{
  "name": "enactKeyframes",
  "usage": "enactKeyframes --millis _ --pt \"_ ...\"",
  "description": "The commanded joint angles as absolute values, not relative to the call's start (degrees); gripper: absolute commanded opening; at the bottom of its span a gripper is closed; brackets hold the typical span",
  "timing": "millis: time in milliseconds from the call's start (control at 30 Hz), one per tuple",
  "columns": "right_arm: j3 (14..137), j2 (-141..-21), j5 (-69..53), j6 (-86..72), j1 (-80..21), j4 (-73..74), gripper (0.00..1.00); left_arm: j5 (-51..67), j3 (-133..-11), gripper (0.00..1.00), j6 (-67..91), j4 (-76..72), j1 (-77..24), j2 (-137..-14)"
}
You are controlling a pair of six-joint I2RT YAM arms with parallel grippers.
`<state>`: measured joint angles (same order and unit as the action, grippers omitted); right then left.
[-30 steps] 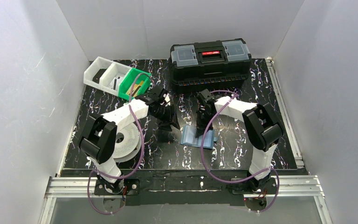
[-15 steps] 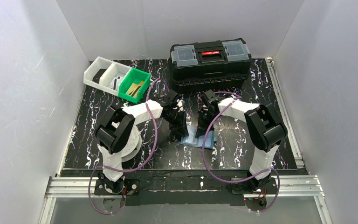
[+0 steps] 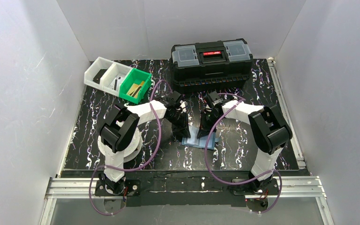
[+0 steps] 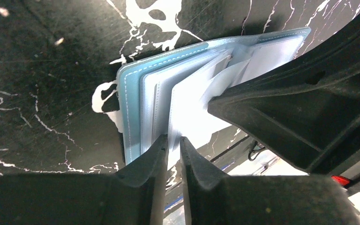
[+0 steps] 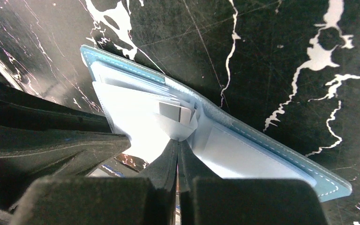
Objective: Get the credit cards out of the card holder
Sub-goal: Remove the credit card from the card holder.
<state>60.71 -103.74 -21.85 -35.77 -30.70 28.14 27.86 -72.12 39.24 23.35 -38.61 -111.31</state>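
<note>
We have the pale blue folding card holder (image 3: 193, 141) lying open midway along the black marbled table (image 3: 243, 157), nearer its front edge. Our right gripper (image 5: 178, 149) pinches its inner sleeves, and our left gripper (image 4: 172, 146) is narrowed on one clear plastic sleeve (image 4: 190, 110). A grey card (image 5: 171, 111) appears to sit inside, so removal is unfinished.

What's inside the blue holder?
Clear sleeves, fanned out, pinched by the left gripper and right gripper. Any cards inside them cannot be made out; the grippers cover part.
</note>
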Motion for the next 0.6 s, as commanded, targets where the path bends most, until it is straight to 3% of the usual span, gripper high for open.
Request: enactKeyframes --millis 0,133,400,567 --pt "58.4 -103.0 -20.4 -34.5 -30.6 27.4 0.06 29.4 -73.6 0.11 40.9 22.0 -39.9 -111.5" --pt "58.8 -101.9 -20.9 -34.5 -30.4 27.3 0.23 29.3 -72.4 0.0 43.9 20.3 -40.0 -110.5" --pt "60.2 -97.8 -21.9 -35.1 -30.4 28.2 0.48 24.4 -69.6 0.0 48.8 19.6 -40.0 -104.6" --pt "62.1 -96.3 -22.9 -34.7 -30.4 29.4 0.57 17.3 -69.8 0.0 47.1 25.6 -40.1 -100.7"
